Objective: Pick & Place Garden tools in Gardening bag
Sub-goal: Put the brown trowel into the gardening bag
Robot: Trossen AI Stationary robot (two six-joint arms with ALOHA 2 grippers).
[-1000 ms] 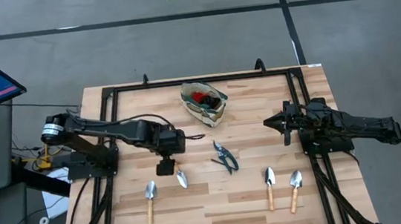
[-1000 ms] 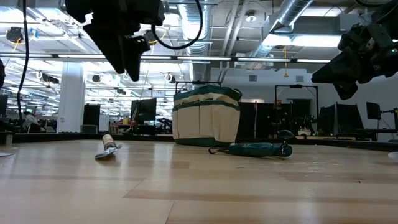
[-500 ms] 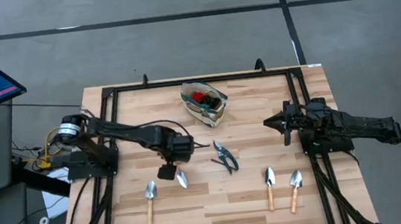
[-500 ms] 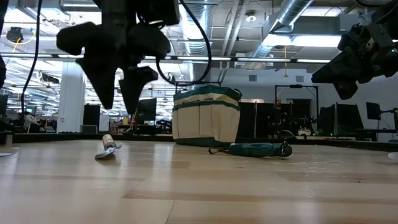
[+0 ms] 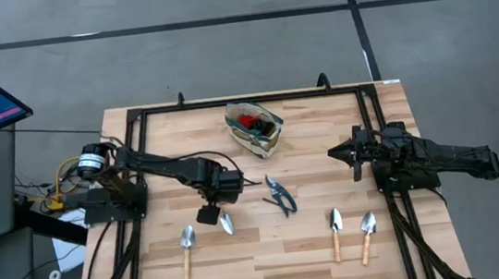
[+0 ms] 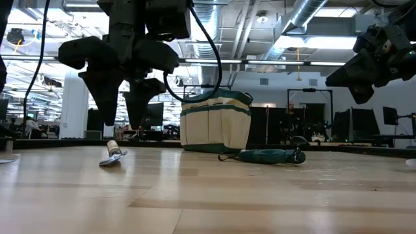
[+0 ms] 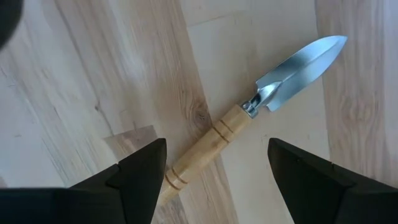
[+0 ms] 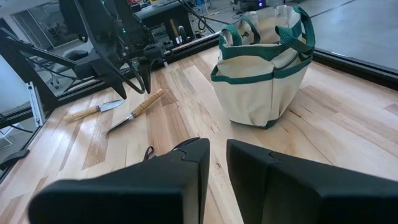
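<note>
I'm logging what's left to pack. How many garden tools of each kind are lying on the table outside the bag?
Trowels: 4
Shears: 1
Total: 5
A red item shows inside the bag, not counted.

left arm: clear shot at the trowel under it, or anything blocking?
Likely yes. The left gripper hangs open right above the trowel, whose wooden handle lies between the fingers with only bare table around it.
</note>
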